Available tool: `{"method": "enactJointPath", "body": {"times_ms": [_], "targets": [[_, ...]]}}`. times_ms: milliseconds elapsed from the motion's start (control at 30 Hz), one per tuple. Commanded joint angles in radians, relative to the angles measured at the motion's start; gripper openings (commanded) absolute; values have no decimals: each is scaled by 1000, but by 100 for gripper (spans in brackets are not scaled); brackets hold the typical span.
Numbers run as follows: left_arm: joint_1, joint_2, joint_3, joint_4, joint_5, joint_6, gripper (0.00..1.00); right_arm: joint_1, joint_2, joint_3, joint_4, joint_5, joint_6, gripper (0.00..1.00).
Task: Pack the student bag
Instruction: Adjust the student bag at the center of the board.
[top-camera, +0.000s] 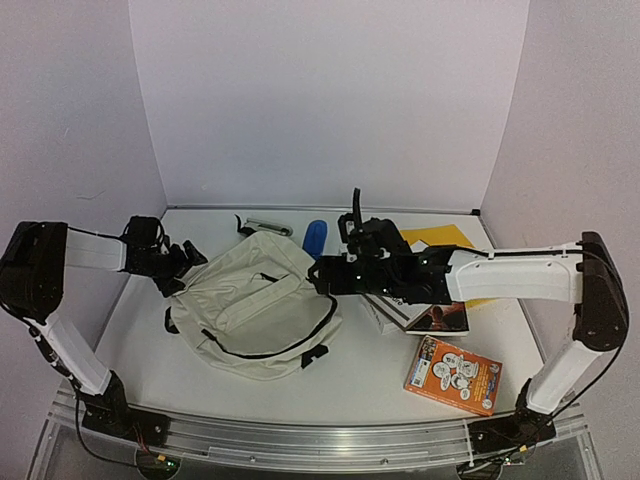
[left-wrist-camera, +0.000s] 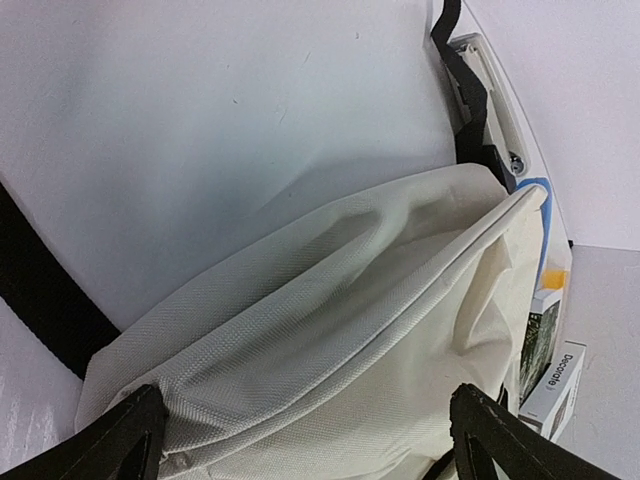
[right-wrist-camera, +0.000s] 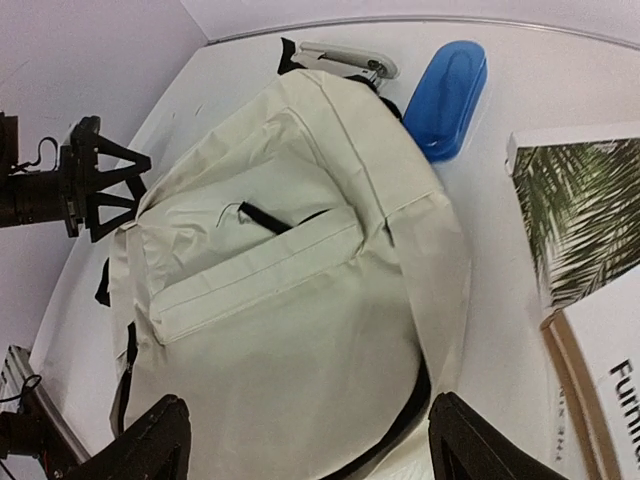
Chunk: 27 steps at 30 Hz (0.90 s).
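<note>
Both pincers stand wide and empty, left gripper (top-camera: 185, 262) at the left edge of the student bag (top-camera: 255, 310), right gripper (top-camera: 325, 272) over its right side; the bag lies flat on the table (top-camera: 365, 380), books (top-camera: 420, 312) just beside it unpacked; opening it seems the step in hand, and next calls for a hold on its zip.

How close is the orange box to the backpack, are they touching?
Apart. The top view shows bare white table between the orange box and the backpack.
</note>
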Motion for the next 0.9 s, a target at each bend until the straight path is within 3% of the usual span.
{"method": "enactJointPath", "body": {"times_ms": [0,267,433,467,633,733,867], "targets": [[-4,-68,33,-34,-15,12,100,-78,76,116,-44,18,-105,81],[-3,-354,-107,-250,-151,-19,100,-138,298,207,-44,-96,-134,73],[-3,-511,-223,-301,-140,-121,100,-138,353,213,-42,-189,-126,54],[-2,-537,-244,-316,-134,-141,100,-139,359,209,-40,-203,-117,43],[-2,-524,-290,-342,-156,-174,100,-137,347,137,7,-266,-47,10],[-3,-434,-308,-241,-108,-189,100,-135,307,60,42,-265,8,2],[-33,-305,-275,-149,-89,-166,93,-129,231,-41,104,-263,84,0]]}}
